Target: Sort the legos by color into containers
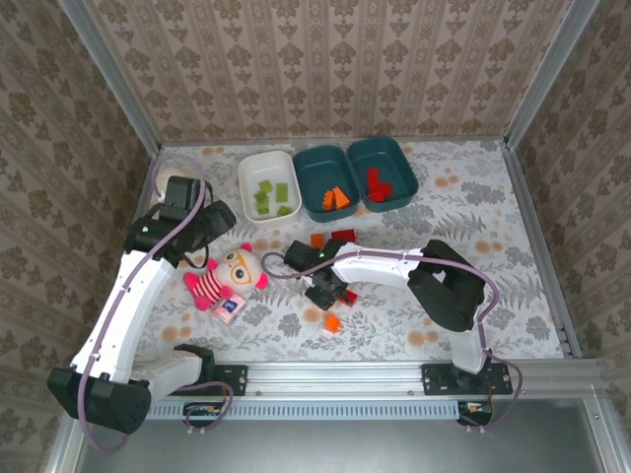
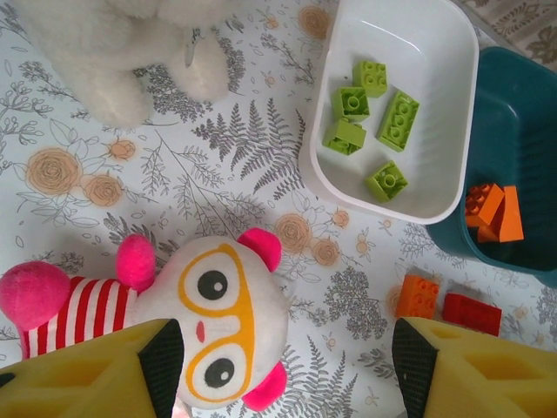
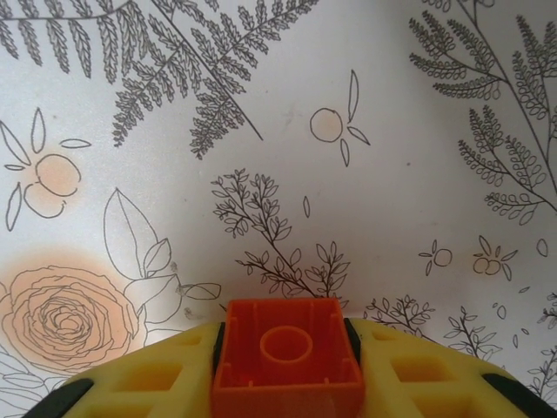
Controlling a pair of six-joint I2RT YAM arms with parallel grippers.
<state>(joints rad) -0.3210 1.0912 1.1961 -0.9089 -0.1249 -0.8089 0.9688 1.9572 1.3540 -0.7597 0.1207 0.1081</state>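
The right jaws are clamped on an orange lego. From the right wrist view it sits snug between the two yellow fingers, hollow side facing the camera, just above the flowery desk. From the top view that arm is reaching into the middle of the desk, with a loose red lego right beside it and another orange one a bit nearer the bases.

The left jaws are spread wide with nothing in them, hanging over the face of the striped pink doll. The white teddy bear lies further back.

All three trays sit in a row at the far end. The white tray has five green legos in it. The middle teal tray holds orange wedges, and the right teal tray has the red ones.

Two more strays lie just in front of the trays, an orange brick and a red brick, almost touching.
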